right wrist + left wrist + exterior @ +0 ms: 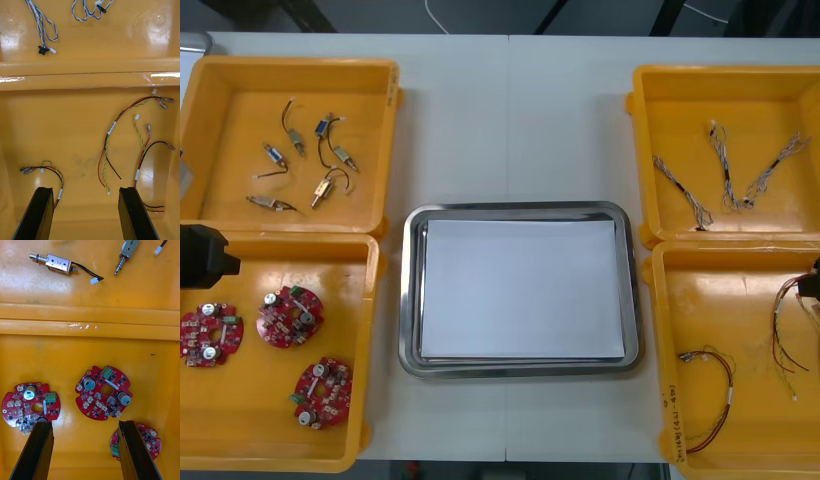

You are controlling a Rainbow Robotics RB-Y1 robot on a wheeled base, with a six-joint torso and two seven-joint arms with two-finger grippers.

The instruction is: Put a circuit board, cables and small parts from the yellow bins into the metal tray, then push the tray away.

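Note:
Three round red circuit boards (290, 315) lie in the near left yellow bin (365, 300). My left gripper (205, 258) hovers over that bin's far left corner. In the left wrist view it (84, 424) is open, with one board (104, 393) just beyond the gap between the fingers and another board (32, 407) by one fingertip. My right gripper (812, 287) hangs over the near right bin (660, 330). It (85, 189) is open above red and yellow cables (112, 129), holding nothing. The metal tray (632, 300), white inside, sits in the middle.
Small metal parts (310, 160) lie in the far left bin (392, 110). Twisted blue and white cables (730, 175) lie in the far right bin (640, 150). More red and yellow cables (715, 400) lie near the front of the near right bin.

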